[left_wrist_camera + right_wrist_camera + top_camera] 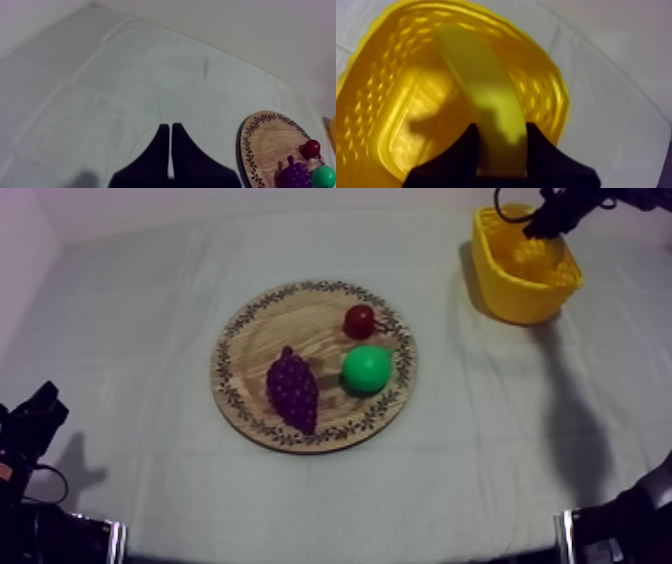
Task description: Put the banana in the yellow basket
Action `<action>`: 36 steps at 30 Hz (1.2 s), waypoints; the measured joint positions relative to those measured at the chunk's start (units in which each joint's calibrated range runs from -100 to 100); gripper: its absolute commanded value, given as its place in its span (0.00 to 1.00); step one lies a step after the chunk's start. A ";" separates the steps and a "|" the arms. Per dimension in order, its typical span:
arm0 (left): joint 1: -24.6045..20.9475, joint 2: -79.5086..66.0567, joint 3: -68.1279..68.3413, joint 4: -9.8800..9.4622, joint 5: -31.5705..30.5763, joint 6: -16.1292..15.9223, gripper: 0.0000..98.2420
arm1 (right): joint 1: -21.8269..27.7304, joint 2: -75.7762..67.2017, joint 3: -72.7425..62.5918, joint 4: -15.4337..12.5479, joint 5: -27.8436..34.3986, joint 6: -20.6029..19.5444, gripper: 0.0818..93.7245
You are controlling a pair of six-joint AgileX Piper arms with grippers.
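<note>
The yellow banana (486, 90) is held between the black fingers of my right gripper (502, 129), which is shut on it. It hangs lengthwise over the open mouth of the yellow basket (396, 120). From above, my right gripper (552, 216) is over the basket (515, 296) at the table's far right. The round wooden board (250, 338) lies mid-table and carries the other fruit. My left gripper (40, 406) rests low at the left side, its fingers (162, 150) pressed together as a narrow wedge on nothing.
On the board lie purple grapes (293, 388), a green pear (366, 369) and a small red fruit (359, 319). Beside my left gripper the board's edge (250, 145) shows with the red fruit (311, 148), grapes (295, 175) and pear (324, 176).
</note>
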 measured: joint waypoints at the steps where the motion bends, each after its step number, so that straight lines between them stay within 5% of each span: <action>1: 0.00 0.00 0.00 0.00 0.00 0.00 0.00 | 0.09 0.00 0.97 0.39 -1.04 -0.40 0.20; 15: 0.00 0.00 0.00 0.00 0.00 0.00 0.00 | 0.18 2.08 4.37 1.45 -4.97 -1.55 0.37; 22: 0.00 0.00 0.00 0.00 0.00 0.00 0.00 | 0.33 1.73 2.88 0.40 -4.67 -0.81 0.38; 26: 0.00 0.00 0.00 0.00 0.00 0.00 0.00 | 0.14 -0.13 3.60 -0.36 -4.63 -1.01 0.22; 36: 0.00 0.00 0.00 0.00 0.00 0.00 0.00 | 1.99 -11.60 13.02 -5.36 -7.73 -1.83 0.16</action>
